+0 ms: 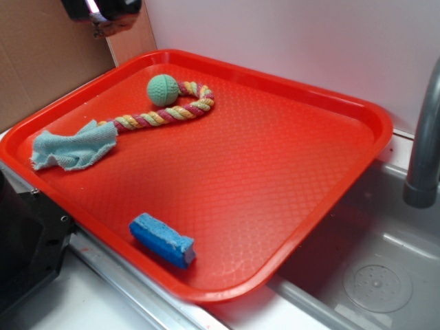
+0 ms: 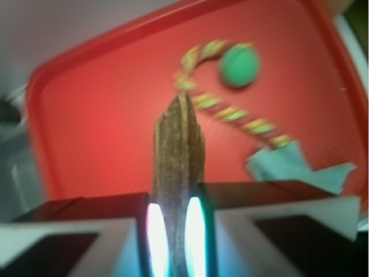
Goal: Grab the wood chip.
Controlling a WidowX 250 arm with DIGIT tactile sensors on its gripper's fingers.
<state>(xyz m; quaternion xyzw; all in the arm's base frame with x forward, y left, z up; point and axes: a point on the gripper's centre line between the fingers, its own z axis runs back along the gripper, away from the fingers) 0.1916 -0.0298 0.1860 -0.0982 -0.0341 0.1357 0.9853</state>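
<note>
Currently, notes by item:
Gripper (image 2: pixel 177 231): jaws nearly together, clamped on the wood chip; seen in the wrist view. In the exterior view the finger ends show at the top left, the chip sticking out below them.
Wood chip (image 2: pixel 179 150): held between the two fingers (image 2: pixel 157 236), standing up out of the gripper, tapered tip pointing away from it; lifted off the tray.
Tray (image 1: pixel 357 110): red, textured floor, raised rim; lies below and beyond the gripper.
Green ball (image 1: pixel 163 89): in the tray, beyond the chip's tip and to its right in the wrist view; touching the rope's loop.
Braided rope (image 1: pixel 172 113): multicoloured, in the tray, curls around the ball and runs to the cloth.
Cloth (image 1: pixel 72 148): pale blue, frayed, in the tray at the rope's end, right of the gripper in the wrist view.
Sponge (image 1: pixel 161 239): blue block, in the tray near its front rim, well apart from the rope.
Sink (image 1: pixel 385 261): grey, beside the tray; faucet (image 1: pixel 425 137) rises at its edge.
</note>
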